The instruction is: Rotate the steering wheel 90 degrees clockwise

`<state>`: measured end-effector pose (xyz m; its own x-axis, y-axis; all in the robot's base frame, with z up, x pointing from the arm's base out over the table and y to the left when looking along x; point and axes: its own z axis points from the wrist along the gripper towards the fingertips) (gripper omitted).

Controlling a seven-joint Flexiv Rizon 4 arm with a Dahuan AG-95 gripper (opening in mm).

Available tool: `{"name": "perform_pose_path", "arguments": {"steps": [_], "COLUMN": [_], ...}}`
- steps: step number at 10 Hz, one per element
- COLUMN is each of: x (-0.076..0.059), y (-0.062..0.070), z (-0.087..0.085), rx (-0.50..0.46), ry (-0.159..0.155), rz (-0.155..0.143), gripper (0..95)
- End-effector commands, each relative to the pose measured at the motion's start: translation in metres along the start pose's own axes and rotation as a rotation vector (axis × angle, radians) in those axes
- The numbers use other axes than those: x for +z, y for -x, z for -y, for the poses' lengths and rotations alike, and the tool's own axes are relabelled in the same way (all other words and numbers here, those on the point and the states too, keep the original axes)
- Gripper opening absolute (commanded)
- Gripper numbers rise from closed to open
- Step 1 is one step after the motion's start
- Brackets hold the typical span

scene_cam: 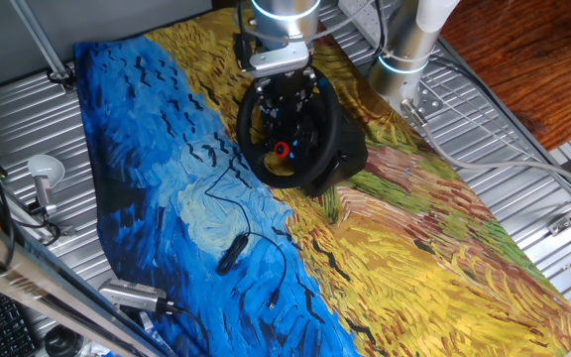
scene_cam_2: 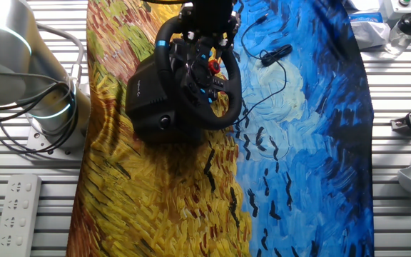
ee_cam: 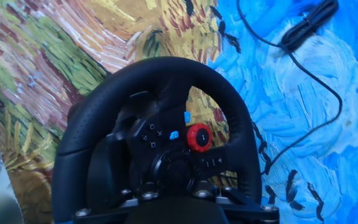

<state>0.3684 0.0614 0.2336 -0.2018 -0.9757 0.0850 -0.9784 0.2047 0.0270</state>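
One wheel (scene_cam: 290, 134) sits near the far end of the painted cloth (scene_cam: 414, 258) in one fixed view, on the yellow part beside the blue. The gripper (scene_cam: 284, 77) is at the top of its rim, under the silver arm (scene_cam: 285, 20). Whether the fingers clamp the rim cannot be told here. A small tied-up bundle of thin black cable lies on the blue part, well apart from the wheel.

From the other fixed view, the wheel (scene_cam_2: 198, 71) tilts on its bulky base (scene_cam_2: 148, 100), red knob (scene_cam_2: 213, 66) on the hub. The gripper (scene_cam_2: 205, 32) meets the rim's upper edge; its opening stays hidden. The cable bundle lies on the blue.

Hand view: the wheel (ee_cam: 160, 124) fills the frame, knob (ee_cam: 199, 137) right of centre, blue-lit buttons (ee_cam: 174, 134) beside it. Fingertips are not visible.
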Motion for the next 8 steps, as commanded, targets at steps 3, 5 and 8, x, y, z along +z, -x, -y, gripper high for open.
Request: {"name": "perform_pose_path", "arguments": {"steps": [3, 5, 8], "x": [0.008, 0.016, 0.041], "y": [0.007, 0.007, -0.002], "z": [0.050, 0.064, 0.075], "rx": [-0.035, -0.039, -0.042], "ry": [0.010, 0.007, 0.003], "rz": [-0.006, -0.014, -0.003], "gripper": [38.0, 38.0, 38.0]}}
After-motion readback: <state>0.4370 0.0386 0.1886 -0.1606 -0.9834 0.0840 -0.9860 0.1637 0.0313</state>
